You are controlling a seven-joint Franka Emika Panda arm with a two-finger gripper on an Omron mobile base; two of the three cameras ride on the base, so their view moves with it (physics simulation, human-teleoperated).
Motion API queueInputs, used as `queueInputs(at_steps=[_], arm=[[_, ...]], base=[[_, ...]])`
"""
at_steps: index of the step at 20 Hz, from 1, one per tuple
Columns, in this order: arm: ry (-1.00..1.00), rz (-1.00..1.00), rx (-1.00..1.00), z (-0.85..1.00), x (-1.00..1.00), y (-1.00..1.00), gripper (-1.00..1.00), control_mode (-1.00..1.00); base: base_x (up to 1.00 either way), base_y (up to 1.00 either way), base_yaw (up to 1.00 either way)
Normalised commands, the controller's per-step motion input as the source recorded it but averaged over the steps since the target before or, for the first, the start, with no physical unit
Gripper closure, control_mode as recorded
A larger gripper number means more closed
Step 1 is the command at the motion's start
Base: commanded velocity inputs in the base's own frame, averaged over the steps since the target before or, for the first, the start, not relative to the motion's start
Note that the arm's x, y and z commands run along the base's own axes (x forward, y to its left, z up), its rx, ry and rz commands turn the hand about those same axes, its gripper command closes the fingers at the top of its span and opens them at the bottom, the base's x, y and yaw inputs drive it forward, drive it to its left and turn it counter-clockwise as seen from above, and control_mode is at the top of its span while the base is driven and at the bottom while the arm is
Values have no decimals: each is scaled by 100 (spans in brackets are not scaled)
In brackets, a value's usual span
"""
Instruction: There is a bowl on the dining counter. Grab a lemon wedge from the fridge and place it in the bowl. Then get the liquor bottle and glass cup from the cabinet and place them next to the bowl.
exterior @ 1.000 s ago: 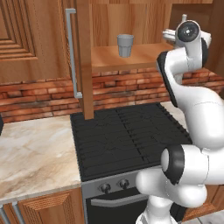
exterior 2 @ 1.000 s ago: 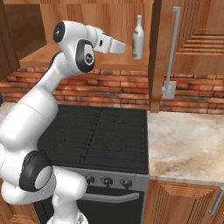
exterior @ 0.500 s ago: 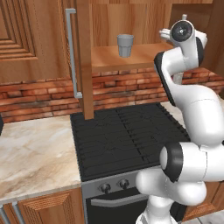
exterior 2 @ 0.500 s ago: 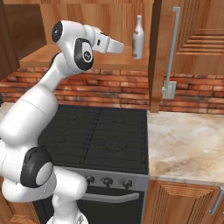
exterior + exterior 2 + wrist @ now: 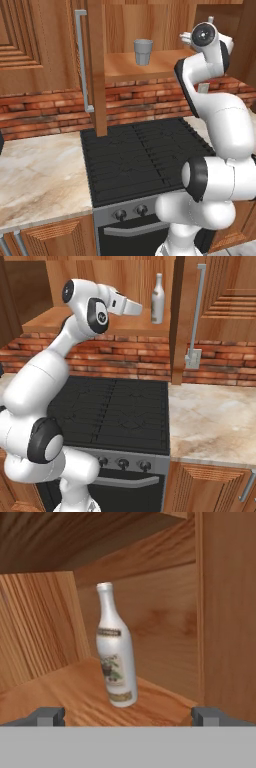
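Note:
A white liquor bottle with a dark label stands upright on the shelf of the open cabinet, near its right wall. In the hand view the liquor bottle is straight ahead, a short way beyond my fingertips. My gripper is raised to shelf height just left of the bottle, open, with nothing between its jaws and not touching the bottle. A grey glass cup stands upright further left on the same shelf, well apart from the bottle.
Both cabinet doors stand open, their long handles jutting out on either side. A black stove lies below the shelf, with marble counter on each side and a brick backsplash behind.
The hand has crept a little closer to the bottle. Its jaws have stayed wide open; bottle and cup have not moved.

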Motion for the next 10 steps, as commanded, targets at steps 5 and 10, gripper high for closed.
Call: queueInputs(at_steps=[5, 10], arm=[[-3, 0, -3, 3, 18, -3, -100, -100], [-9, 0, -11, 15, 17, -7, -100, -100]], base=[[0, 0, 0], [0, 0, 0]])
